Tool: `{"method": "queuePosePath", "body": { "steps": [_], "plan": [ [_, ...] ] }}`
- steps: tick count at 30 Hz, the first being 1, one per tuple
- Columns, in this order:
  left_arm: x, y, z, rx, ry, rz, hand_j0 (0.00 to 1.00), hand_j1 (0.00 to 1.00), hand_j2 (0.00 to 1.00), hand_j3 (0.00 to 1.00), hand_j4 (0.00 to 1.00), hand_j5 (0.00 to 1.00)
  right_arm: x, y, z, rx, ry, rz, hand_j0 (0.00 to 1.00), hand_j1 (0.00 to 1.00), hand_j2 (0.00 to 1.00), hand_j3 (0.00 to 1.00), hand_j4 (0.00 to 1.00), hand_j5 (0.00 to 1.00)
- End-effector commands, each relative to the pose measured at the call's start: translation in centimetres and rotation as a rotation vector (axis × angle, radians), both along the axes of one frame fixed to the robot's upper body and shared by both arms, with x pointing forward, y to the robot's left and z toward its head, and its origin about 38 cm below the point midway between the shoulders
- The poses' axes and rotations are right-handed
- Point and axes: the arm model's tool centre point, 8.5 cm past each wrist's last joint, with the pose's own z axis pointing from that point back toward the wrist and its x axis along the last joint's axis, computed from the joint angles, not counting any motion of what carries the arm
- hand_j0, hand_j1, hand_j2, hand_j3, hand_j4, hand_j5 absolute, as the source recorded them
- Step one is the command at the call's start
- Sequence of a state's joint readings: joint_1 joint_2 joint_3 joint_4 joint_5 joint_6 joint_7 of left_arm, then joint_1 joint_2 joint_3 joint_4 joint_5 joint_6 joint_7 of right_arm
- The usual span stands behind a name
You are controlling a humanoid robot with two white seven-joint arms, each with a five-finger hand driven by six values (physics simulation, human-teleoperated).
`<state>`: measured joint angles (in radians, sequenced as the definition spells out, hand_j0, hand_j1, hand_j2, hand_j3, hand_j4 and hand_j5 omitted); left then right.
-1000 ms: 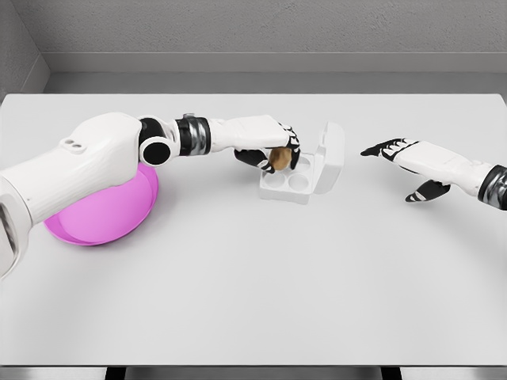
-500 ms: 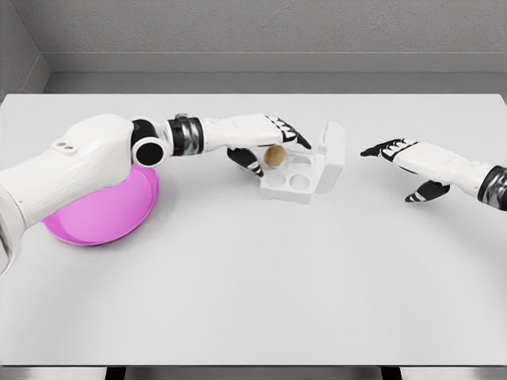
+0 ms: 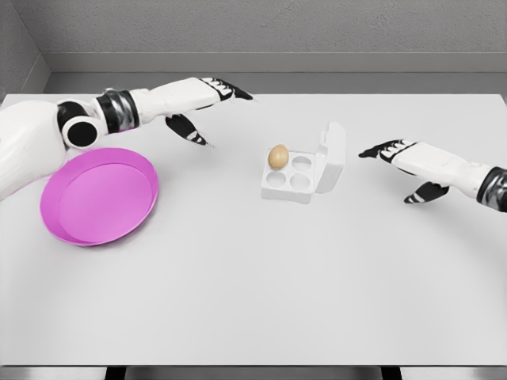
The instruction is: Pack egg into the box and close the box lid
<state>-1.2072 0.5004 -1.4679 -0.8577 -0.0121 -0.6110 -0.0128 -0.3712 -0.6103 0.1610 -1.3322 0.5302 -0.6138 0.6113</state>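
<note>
The egg (image 3: 278,156) sits in the back-left cup of the box (image 3: 291,180), whose lid (image 3: 330,157) stands open on its right side. The left hand (image 3: 194,101) hovers left of the box and the right hand (image 3: 405,163) right of it, both with fingers apart, holding nothing; a pink bowl (image 3: 100,195) lies on the worktop (image 3: 261,293) farther left

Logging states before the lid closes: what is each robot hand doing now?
Left robot hand: open, holding nothing.
Right robot hand: open, holding nothing.
</note>
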Motion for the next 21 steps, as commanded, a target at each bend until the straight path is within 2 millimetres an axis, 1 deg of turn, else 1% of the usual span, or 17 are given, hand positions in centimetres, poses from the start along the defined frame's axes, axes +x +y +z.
{"method": "queuePosePath", "body": {
  "steps": [1,2,3,4,5,6,7,10,12,13,14,16,17,18,21],
  "plan": [
    [0.4,4.7,1.8,-0.013,-0.029,0.087,1.00,1.00,1.00,1.00,1.00,1.00,0.0,0.4,0.6,0.005,-0.016,0.012,1.00,1.00,1.00,1.00,1.00,1.00],
    [0.1,6.1,2.6,-0.020,-0.044,0.103,1.00,1.00,1.00,1.00,1.00,1.00,-0.1,0.7,0.8,0.005,-0.025,0.021,1.00,1.00,1.00,1.00,1.00,1.00],
    [-0.3,7.4,2.6,-0.016,-0.042,0.122,1.00,1.00,1.00,1.00,1.00,1.00,-0.1,0.8,0.9,0.003,-0.026,0.024,1.00,1.00,1.00,1.00,1.00,1.00],
    [-0.4,9.0,2.9,-0.019,-0.050,0.152,1.00,1.00,1.00,1.00,1.00,1.00,-0.1,0.8,1.0,0.004,-0.029,0.023,1.00,1.00,1.00,1.00,1.00,1.00],
    [-0.8,10.5,2.4,-0.018,-0.041,0.180,1.00,1.00,1.00,1.00,1.00,1.00,-0.1,0.8,1.0,0.004,-0.029,0.023,1.00,1.00,1.00,1.00,1.00,1.00],
    [-1.0,12.3,2.7,-0.004,-0.049,0.210,1.00,1.00,1.00,1.00,1.00,1.00,-0.1,0.8,1.0,0.005,-0.030,0.024,1.00,1.00,1.00,1.00,1.00,1.00],
    [-1.2,13.0,2.5,0.016,-0.051,0.219,1.00,1.00,1.00,1.00,1.00,1.00,-0.1,1.0,1.2,0.003,-0.037,0.030,1.00,1.00,1.00,1.00,1.00,1.00],
    [-1.1,13.2,2.9,0.012,-0.063,0.224,1.00,1.00,1.00,1.00,1.00,1.00,-0.2,1.2,1.3,0.004,-0.041,0.036,1.00,1.00,1.00,1.00,1.00,1.00],
    [-1.3,13.5,2.2,0.051,-0.063,0.221,1.00,1.00,1.00,1.00,1.00,1.00,-0.1,1.4,1.4,0.005,-0.043,0.040,1.00,1.00,1.00,1.00,1.00,1.00],
    [-1.4,14.1,2.2,0.049,-0.063,0.236,1.00,1.00,1.00,1.00,1.00,1.00,-0.1,1.4,1.5,0.003,-0.045,0.039,1.00,1.00,1.00,1.00,1.00,1.00],
    [-1.9,15.5,1.8,0.060,-0.055,0.259,1.00,1.00,1.00,1.00,1.00,1.00,-0.1,1.4,1.4,0.003,-0.045,0.040,1.00,1.00,1.00,1.00,1.00,1.00],
    [-2.3,16.9,1.7,0.074,-0.050,0.282,1.00,1.00,1.00,1.00,1.00,1.00,-0.2,1.7,1.8,0.002,-0.055,0.049,1.00,1.00,1.00,1.00,1.00,1.00],
    [-2.7,17.6,1.3,0.071,-0.043,0.297,1.00,1.00,1.00,1.00,1.00,1.00,-0.2,1.8,1.8,0.005,-0.056,0.052,1.00,1.00,1.00,1.00,1.00,1.00],
    [-2.9,17.9,1.0,0.047,-0.040,0.310,1.00,1.00,1.00,1.00,1.00,1.00,-0.3,1.8,1.8,0.004,-0.057,0.053,1.00,1.00,1.00,1.00,1.00,1.00],
    [-2.8,18.0,1.2,0.031,-0.047,0.317,1.00,1.00,1.00,1.00,1.00,1.00,-0.3,2.0,2.1,0.003,-0.065,0.059,1.00,1.00,1.00,1.00,1.00,1.00]
  ]
}}
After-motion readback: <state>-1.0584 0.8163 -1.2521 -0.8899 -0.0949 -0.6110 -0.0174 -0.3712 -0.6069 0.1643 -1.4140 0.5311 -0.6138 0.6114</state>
